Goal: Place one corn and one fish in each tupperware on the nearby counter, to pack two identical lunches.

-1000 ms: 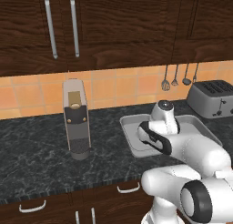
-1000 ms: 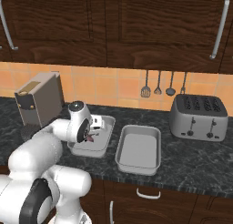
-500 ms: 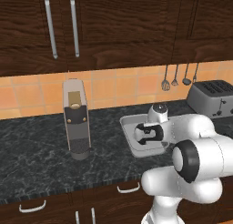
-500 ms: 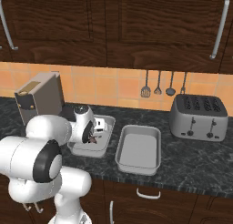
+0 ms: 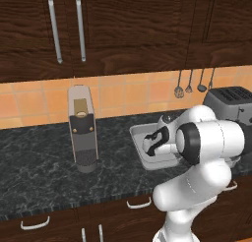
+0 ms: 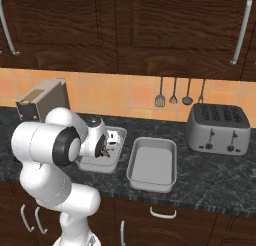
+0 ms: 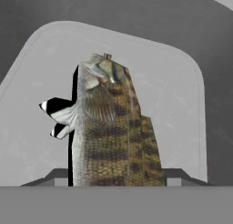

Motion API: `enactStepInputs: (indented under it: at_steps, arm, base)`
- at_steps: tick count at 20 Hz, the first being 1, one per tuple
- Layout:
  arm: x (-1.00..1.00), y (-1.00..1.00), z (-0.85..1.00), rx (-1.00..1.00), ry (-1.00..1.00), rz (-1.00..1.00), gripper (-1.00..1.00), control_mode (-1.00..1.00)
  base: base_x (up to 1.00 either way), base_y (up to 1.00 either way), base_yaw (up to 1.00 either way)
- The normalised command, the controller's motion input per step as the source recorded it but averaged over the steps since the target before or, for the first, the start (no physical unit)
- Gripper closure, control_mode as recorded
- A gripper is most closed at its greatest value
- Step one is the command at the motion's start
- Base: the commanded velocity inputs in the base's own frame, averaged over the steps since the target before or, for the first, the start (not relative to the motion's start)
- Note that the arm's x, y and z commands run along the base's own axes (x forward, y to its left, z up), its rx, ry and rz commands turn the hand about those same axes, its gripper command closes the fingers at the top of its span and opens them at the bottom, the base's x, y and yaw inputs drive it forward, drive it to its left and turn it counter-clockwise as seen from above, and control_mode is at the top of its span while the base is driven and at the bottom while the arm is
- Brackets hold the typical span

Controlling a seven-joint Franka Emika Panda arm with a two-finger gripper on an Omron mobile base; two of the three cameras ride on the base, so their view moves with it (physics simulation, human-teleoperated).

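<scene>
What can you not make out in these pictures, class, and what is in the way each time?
- Left base view: the robot's arm hides the second tupperware and part of the toaster.
- Right base view: the arm covers much of the near tupperware.
- Hand view: the fish is cut off at the bottom edge; whether the jaws touch it is unclear.

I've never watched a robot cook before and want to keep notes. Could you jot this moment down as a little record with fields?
place: black marbled counter under dark wood cabinets
claw: closed on the fish, poised over the left tupperware
fish: brownish, spiky-finned, held between the claw's tips above the tray floor
left tupperware: grey tray, partly hidden by the arm
right tupperware: grey tray, nothing in it
nearby: silver toaster, coffee machine, hanging utensils
</scene>
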Motion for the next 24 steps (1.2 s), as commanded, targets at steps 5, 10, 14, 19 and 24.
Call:
enactStepInputs:
  at_steps: [5, 10, 14, 19, 24]
  arm:
    - [0.46, 0.0, -0.21, 0.0, 0.0, 0.0, -1.0, -1.0]
    - [0.05, 0.0, -0.01, 0.0, -0.01, 0.0, -1.0, -1.0]
    - [-0.25, 0.0, 0.26, 0.0, -0.19, 0.0, -1.0, -1.0]
    - [-0.57, 0.0, 0.72, 0.01, -0.14, 0.0, -1.0, -1.0]
    - [-0.6, 0.0, 0.96, 0.01, -0.07, 0.0, -1.0, -1.0]
  base:
    - [0.0, 0.0, 0.0]
    - [0.0, 0.0, 0.0]
    - [0.0, 0.0, 0.0]
    - [0.0, 0.0, 0.0]
    - [0.0, 0.0, 0.0]
